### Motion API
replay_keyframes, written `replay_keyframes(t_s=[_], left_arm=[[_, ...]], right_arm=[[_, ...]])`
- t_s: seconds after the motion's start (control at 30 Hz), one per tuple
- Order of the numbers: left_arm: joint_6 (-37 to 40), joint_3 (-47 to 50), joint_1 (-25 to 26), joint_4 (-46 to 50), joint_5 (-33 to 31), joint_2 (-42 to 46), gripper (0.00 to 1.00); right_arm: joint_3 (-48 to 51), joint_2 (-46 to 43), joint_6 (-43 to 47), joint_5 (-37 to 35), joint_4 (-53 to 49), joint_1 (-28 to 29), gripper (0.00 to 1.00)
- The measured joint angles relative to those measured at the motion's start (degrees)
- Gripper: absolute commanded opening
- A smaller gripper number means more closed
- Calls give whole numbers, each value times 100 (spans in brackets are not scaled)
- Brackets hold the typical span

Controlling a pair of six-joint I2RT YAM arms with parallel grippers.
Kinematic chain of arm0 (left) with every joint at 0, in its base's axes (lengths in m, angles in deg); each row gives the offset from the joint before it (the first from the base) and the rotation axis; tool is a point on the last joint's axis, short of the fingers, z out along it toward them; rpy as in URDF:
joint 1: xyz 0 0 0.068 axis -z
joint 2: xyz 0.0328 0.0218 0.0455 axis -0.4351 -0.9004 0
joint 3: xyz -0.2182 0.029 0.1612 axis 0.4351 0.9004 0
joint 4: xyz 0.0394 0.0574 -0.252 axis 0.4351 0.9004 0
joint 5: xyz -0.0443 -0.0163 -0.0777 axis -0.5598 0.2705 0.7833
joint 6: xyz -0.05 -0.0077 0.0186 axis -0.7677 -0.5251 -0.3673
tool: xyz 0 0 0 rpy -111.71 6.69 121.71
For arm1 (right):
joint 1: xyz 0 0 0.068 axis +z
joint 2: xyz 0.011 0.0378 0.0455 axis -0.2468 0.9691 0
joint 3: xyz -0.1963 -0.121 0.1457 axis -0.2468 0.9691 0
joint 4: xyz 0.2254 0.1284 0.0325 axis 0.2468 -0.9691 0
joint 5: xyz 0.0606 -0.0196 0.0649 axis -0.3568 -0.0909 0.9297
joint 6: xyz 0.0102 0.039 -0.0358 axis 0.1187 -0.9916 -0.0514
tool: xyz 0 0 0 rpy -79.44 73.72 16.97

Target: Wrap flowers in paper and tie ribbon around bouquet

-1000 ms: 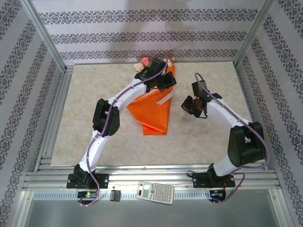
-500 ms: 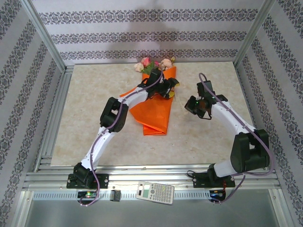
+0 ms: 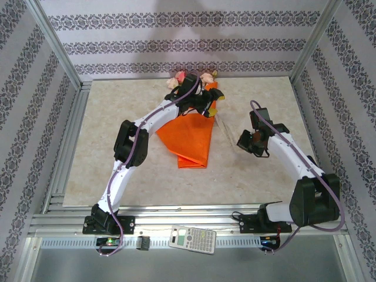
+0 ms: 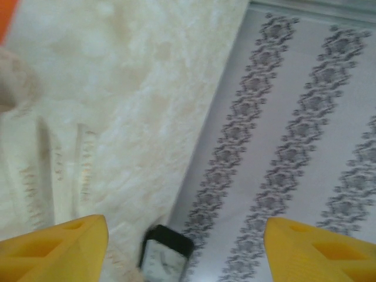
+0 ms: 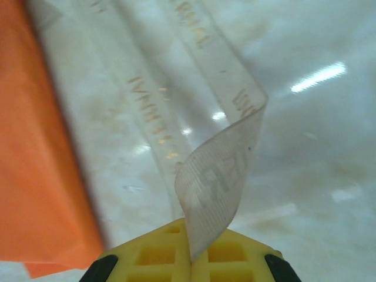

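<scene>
The bouquet is a cone of orange paper (image 3: 189, 140) lying on the table, its tip toward me. Pink and cream flowers (image 3: 178, 80) show at its far, wide end. My left gripper (image 3: 205, 104) hovers over that wide end; in the left wrist view the left gripper (image 4: 185, 234) is open, its yellow fingers (image 4: 64, 247) far apart with nothing between them. The ribbon (image 5: 218, 170), a pale flat band with printed letters, runs from beside the paper (image 5: 35, 176) to my right gripper (image 5: 191, 249), which is shut on it. That right gripper (image 3: 251, 143) stands right of the cone.
Patterned walls and metal posts (image 3: 59, 47) close in the table at the back and sides. A calculator (image 3: 192, 239) lies on the near rail between the arm bases. Bare tabletop (image 3: 117, 170) stretches left of the cone. A small black-edged object (image 4: 165, 258) lies at the table's right edge.
My left gripper has opened over the bouquet's wide end. My right gripper has drawn back toward the near right with the ribbon in it.
</scene>
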Motion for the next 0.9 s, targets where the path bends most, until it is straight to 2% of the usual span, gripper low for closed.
replay_keyframes(t_s=[0.1, 0.3, 0.53, 0.7, 0.9], left_arm=[[520, -487, -11, 1097, -190, -35, 72], [1582, -2693, 2, 2855, -560, -975, 71], [2334, -2855, 79, 3781, -1010, -1552, 67], [2518, -2789, 219, 3862, -1331, -1663, 53], [2479, -2787, 264, 3578, -1506, -1683, 21]], right_arm=[[144, -315, 4, -256, -348, -114, 0], [188, -621, 22, -439, -597, -118, 0], [188, -570, 22, -455, -595, -118, 0], [188, -570, 22, -452, -592, -118, 0], [197, -570, 24, -431, -568, -107, 0]])
